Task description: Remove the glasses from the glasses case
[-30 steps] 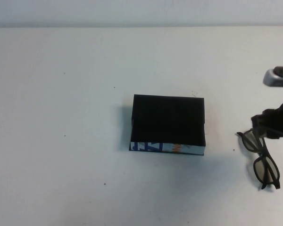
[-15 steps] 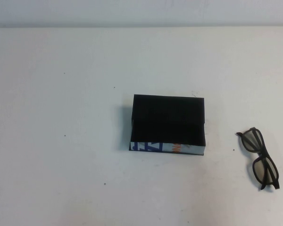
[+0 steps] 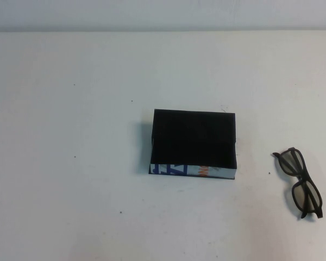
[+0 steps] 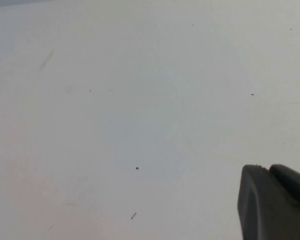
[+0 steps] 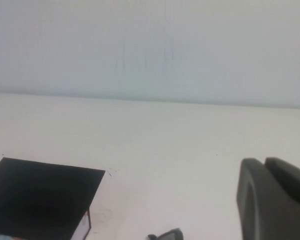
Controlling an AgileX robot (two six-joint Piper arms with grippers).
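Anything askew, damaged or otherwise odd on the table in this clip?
Nothing stands out. The dark-framed glasses lie flat on the white table, apart from the shallow black glasses case, to its right. The left gripper and right gripper show only in their wrist views.

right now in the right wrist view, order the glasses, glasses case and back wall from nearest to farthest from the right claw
1. glasses: on the table's right side, only a tip showing, closest to the right claw.
2. glasses case: farther on, at the table's centre.
3. back wall: beyond the table's far edge.
The left claw hangs over bare table.
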